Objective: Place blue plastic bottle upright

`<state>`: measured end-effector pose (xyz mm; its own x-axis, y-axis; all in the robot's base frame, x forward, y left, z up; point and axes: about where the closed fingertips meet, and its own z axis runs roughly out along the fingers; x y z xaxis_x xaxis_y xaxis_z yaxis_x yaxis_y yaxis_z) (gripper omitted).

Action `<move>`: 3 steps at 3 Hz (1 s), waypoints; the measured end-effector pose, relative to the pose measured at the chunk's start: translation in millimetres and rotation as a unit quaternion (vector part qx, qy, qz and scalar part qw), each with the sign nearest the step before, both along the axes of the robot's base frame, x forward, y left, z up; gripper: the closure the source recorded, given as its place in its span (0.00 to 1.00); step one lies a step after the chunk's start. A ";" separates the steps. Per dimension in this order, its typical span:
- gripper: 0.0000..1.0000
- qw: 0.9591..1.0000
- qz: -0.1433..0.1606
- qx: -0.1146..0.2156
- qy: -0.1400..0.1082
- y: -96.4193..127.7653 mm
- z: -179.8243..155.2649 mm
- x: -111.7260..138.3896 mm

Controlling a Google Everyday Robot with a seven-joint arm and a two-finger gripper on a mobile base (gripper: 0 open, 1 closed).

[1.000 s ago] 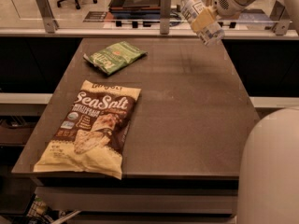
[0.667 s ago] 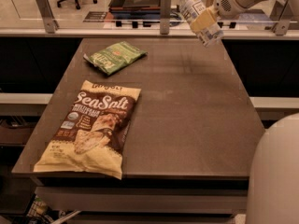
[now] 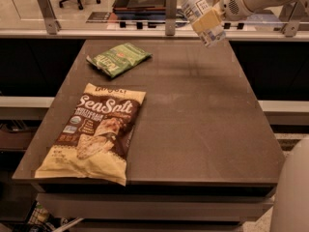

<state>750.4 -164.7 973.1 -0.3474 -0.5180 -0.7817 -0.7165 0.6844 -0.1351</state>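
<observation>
The gripper (image 3: 209, 24), in the air above the far right edge of the table (image 3: 193, 120), has its jaws clamped around the lower body of the blue plastic bottle (image 3: 191, 4), which tilts cap-up toward the left.

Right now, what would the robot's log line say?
gripper: over table far-right edge | jaws: shut on blue plastic bottle | bottle: tilted, in air, not yet placed

Free room: right half of desk (image 3: 203, 120), 1 to 5 o'clock. Obstacles: Sea Salt chip bag (image 3: 94, 132) at 8, green bag (image 3: 118, 58) at 11. The end effector (image 3: 211, 19) grips the tilted blue plastic bottle (image 3: 193, 4) in the air at 1, over the far edge.
</observation>
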 end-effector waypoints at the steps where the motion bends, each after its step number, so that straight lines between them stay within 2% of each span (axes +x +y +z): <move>1: 1.00 0.999 0.019 0.031 -0.026 8.9 7.0 0.6; 2: 1.00 0.997 0.029 0.059 -0.042 19.4 8.4 5.8; 3: 1.00 0.995 0.032 0.085 -0.041 30.9 -1.7 15.6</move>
<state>766.0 -133.8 971.4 -0.2496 -0.3946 -0.8843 -0.7504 0.6560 -0.0809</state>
